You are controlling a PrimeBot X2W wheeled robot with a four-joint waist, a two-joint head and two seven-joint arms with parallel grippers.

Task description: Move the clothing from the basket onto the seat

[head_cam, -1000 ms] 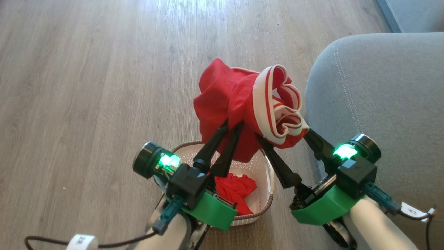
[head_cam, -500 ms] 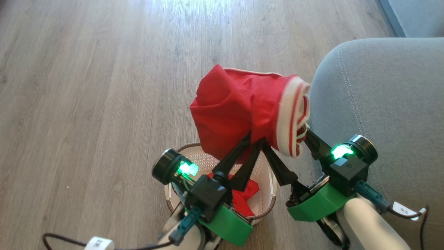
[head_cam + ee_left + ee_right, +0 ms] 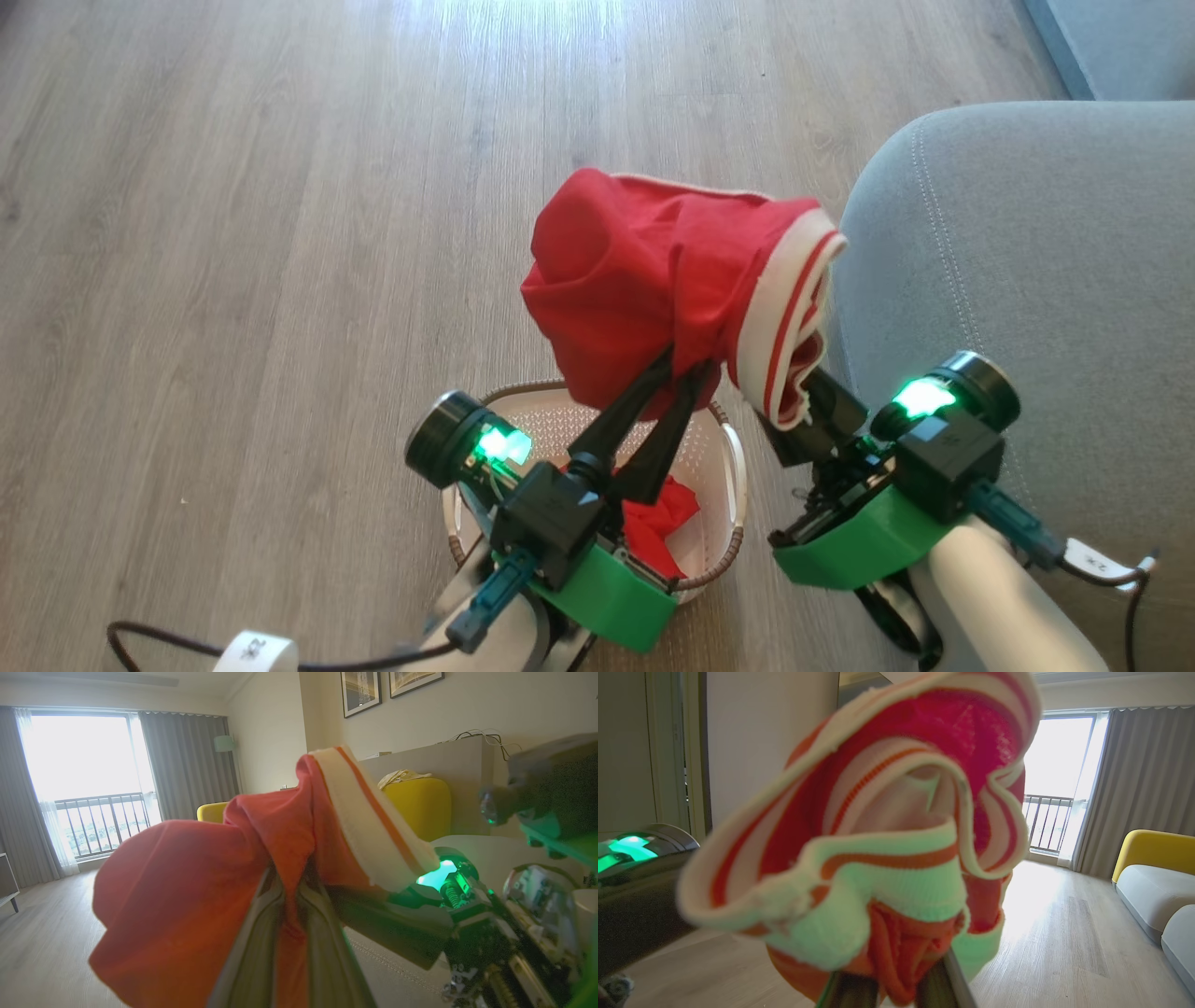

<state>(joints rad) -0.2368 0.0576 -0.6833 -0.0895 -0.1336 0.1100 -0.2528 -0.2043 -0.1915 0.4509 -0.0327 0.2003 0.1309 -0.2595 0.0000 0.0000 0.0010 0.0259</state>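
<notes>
While both arms reach up from the bottom of the head view, the left gripper (image 3: 683, 369) stands directly over the basket (image 3: 523, 390). Its two dark fingers are pressed together on a fold of the red garment (image 3: 635, 280), and the left wrist view shows the cloth pinched between them. Just right of the basket, the right gripper (image 3: 812, 406) has its fingertips tucked under the garment's red-and-white striped band (image 3: 780, 299). The right wrist view shows those two fingers drawn close with red fabric bunched between them, so it too is clamped on the same garment.

The basket, cream with perforated sides and a brown woven-look rim, sits on the wooden floor (image 3: 233, 233), its near side hidden by the left arm. Inside it a second red garment (image 3: 658, 527) lies crumpled toward the right wall.

The held garment hangs in the air above the basket's far rim, clear of it, bunched into a loose bundle with the striped band turned to the right. Right of the basket rises the grey seat (image 3: 1027, 261), showing a rounded corner and a stitched seam. The band overlaps the seat's edge in the head view; whether they touch cannot be told.

Farther from the basket, the left wrist view takes in a yellow armchair (image 3: 423, 805) and a curtained balcony window (image 3: 79, 765).
</notes>
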